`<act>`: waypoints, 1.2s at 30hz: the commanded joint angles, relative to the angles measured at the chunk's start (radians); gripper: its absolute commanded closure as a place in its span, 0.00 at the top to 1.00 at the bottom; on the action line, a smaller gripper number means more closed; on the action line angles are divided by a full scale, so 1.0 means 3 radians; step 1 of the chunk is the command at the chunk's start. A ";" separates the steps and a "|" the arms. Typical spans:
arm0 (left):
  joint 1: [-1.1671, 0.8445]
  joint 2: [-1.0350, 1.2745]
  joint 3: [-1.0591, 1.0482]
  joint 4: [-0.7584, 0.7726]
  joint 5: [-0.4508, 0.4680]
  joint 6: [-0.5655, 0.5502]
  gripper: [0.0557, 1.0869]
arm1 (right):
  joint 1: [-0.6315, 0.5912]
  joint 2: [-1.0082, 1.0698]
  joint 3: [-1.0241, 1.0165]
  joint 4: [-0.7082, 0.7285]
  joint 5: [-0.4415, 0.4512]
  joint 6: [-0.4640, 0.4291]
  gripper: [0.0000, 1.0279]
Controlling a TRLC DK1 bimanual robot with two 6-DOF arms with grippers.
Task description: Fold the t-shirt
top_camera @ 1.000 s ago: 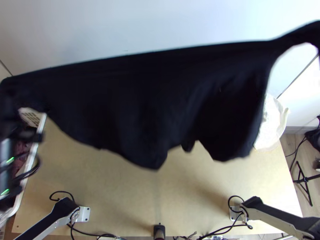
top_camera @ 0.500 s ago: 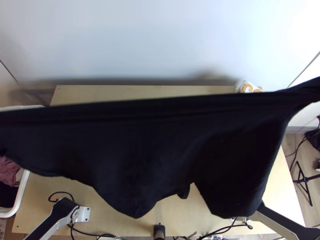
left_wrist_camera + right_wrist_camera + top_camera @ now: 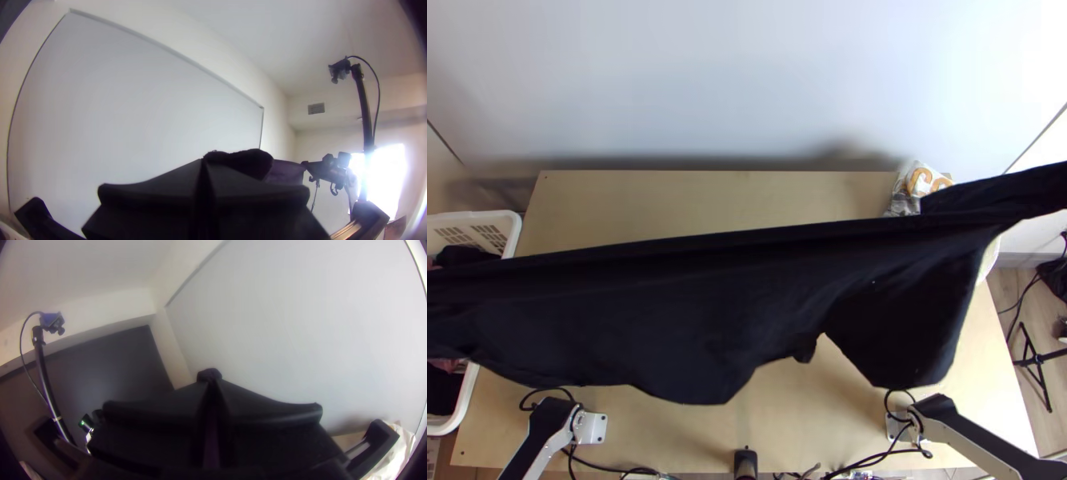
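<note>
The left hand is closed on the black t-shirt, which hangs stretched above the desk, between both hands. Behind it, a packet bears orange print. The right hand also grips the t-shirt.

Light wooden table, white-and-orange bag at far right corner, left base plate, right base plate and black cables near front edge.

The black shirt, stretched from side to side, bars my way over the middle of the wooden table; beyond it, open room runs between white basket and plastic bag.
</note>
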 commanded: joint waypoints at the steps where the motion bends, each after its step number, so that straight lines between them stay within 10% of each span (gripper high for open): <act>1: -0.0009 -0.0052 -0.0189 -0.0033 0.0106 -0.0171 0.04 | -0.0054 -0.0022 -0.0182 -0.0061 -0.0010 -0.0059 0.02; 17: -0.0015 -0.0625 -0.2521 0.0908 -0.0063 0.0084 0.04 | 0.0063 0.0019 -0.1813 0.0614 0.0057 -0.0213 0.02; 36: 0.0543 0.1579 -0.3401 0.3096 -0.0043 0.0151 0.04 | -0.0039 0.1568 -0.3204 0.2782 0.0195 -0.0550 0.02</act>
